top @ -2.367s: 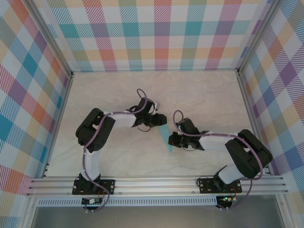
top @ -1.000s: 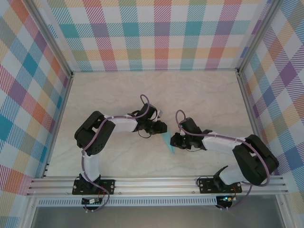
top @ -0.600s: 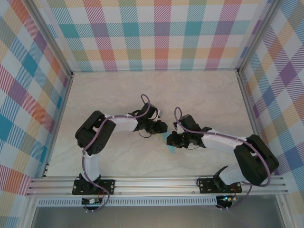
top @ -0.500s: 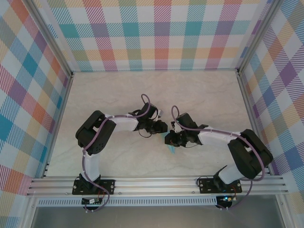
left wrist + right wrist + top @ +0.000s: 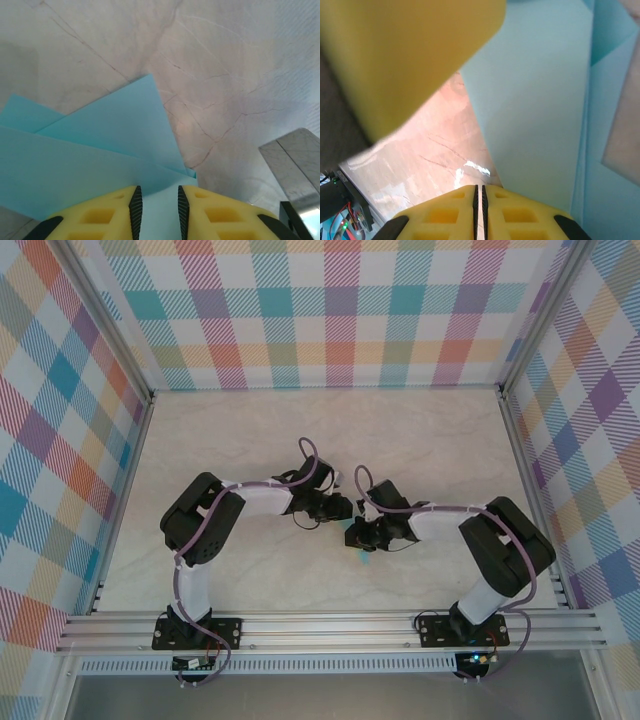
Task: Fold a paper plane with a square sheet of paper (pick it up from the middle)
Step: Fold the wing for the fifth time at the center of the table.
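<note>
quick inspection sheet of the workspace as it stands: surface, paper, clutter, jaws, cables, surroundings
surface: light marbled table, flat and veined
job's things: square sheet of paper, light blue, partly folded into overlapping layers, lying on the table between the two grippers; not yet a plane
clutter: nothing seen
grippers: left gripper, jaws a little apart over the paper's edge; right gripper, jaws shut beside the paper, cannot tell if they pinch it
cables: purple cables loop along both arms, off the paper
surroundings: plaid walls on three sides; aluminium rail at the near edge
</note>
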Motion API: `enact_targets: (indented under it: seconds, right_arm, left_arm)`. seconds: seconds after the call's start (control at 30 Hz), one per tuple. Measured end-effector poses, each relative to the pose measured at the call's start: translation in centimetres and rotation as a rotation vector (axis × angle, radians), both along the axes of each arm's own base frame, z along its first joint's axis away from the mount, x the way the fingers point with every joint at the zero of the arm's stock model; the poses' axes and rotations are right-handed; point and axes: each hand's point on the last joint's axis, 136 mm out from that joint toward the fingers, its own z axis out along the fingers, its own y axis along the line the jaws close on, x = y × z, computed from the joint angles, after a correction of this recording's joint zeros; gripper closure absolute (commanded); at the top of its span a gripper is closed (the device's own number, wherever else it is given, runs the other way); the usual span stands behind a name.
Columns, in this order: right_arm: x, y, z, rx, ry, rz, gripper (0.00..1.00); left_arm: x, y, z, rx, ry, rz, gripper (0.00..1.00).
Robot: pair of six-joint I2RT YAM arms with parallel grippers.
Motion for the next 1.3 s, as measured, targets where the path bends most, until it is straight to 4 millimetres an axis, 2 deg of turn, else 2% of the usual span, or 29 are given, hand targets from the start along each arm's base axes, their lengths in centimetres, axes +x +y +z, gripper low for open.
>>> enact_targets:
  seconds: [0.37,0.87,1.0,1.17,1.23,1.3]
  right_arm:
    - [-1.7,-1.4,0.0,0.037,-0.031,-0.018,0.84]
    - [-5.2,-5.1,0.4,-0.048,0.01,-0.062,0.77]
    - [-3.9,-4.3,2.5,-0.024,-0.032,-0.066,0.78]
    - [-0.6,-2.1,5.9,0.033,-0.116,-0.068,0.78]
    - [0.5,-1.6,5.9,0.023,-0.127,-0.076,0.78]
    - [1.1,-1.6,5.0,-0.009,-0.118,-0.088,0.78]
  left_arm:
    - [0.0,0.1,-0.1,0.005,-0.002,0.003,0.72]
    - [0.0,0.0,0.0,0.003,-0.004,-0.001,0.71]
    - [0.0,-0.1,0.0,0.002,-0.005,-0.002,0.71]
    - [0.0,-0.1,0.1,0.005,-0.005,-0.003,0.71]
    - [-0.1,-0.2,0.1,0.006,-0.005,-0.003,0.71]
    - [-0.1,-0.1,0.0,0.009,-0.005,-0.002,0.71]
